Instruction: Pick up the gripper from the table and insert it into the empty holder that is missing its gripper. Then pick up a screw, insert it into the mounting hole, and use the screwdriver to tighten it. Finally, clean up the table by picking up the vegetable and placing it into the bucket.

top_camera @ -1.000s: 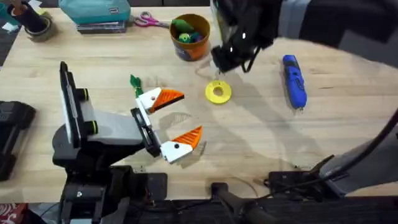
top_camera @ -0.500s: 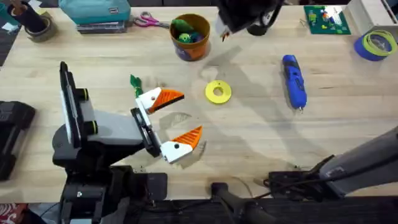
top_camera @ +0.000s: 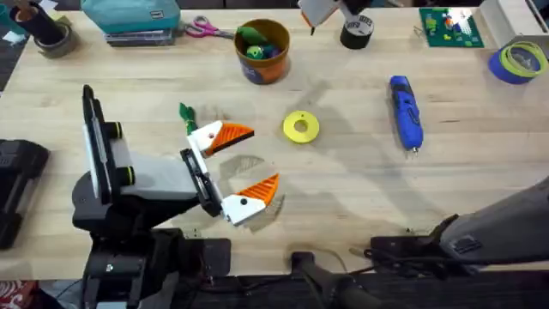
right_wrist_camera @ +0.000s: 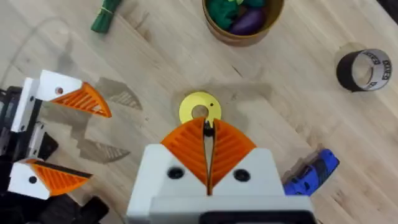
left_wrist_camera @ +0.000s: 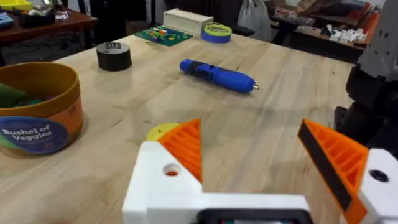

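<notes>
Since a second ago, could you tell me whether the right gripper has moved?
Yes. In the overhead view the right gripper has lifted away from the yellow disc, toward the table's far edge.

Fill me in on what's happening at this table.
The right gripper is raised above the yellow disc, its pads closed on a tiny dark thing, probably the screw. The left gripper is held open above the table. The screwdriver lies unused, and the vegetable is not yet in the bucket.
</notes>
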Controlling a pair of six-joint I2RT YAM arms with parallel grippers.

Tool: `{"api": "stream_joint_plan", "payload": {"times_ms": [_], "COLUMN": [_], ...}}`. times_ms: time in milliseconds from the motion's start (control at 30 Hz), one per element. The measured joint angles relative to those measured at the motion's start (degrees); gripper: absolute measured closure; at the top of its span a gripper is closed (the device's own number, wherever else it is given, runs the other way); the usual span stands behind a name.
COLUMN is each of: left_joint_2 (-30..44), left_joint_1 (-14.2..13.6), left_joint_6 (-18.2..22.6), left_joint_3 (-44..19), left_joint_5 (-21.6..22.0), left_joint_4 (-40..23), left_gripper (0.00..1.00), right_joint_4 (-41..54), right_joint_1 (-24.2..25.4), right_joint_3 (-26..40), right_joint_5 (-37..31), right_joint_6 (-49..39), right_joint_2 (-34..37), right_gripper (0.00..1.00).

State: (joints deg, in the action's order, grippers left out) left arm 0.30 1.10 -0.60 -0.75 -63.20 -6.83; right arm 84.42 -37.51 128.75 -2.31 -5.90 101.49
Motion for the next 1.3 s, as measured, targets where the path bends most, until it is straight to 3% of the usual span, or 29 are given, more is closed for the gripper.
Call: {"api": "stream_joint_plan", "payload": {"times_ms": [200, 233, 600, 867, 1300], "left_joint_2": [0.0, 0.0, 0.0, 0.0, 0.02], "left_joint_1": [0.0, 0.0, 0.0, 0.0, 0.0], "left_joint_6": [0.0, -0.02, -0.02, -0.02, -0.02], "left_joint_3": [0.0, 0.0, 0.0, 0.0, 0.0], "left_joint_5": [0.0, 0.0, 0.0, 0.0, 0.0], "left_joint_4": [0.0, 0.0, 0.0, 0.0, 0.0], "left_gripper": [0.058, 0.057, 0.058, 0.058, 0.058], "right_joint_4": [-0.57, -0.9, -3.16, -3.01, -1.96], "right_joint_1": [-2.07, -4.79, -12.37, -12.92, -12.92], "right_joint_3": [0.0, 0.0, 0.09, 0.09, 0.09], "right_joint_5": [0.0, 0.02, 1.72, 9.82, 11.72], "right_joint_6": [-0.17, -0.59, -7.75, -17.07, -27.53], "right_joint_2": [0.0, 0.0, 3.26, 4.92, 4.94], "right_gripper": [0.996, 0.996, 0.996, 0.996, 0.996]}}
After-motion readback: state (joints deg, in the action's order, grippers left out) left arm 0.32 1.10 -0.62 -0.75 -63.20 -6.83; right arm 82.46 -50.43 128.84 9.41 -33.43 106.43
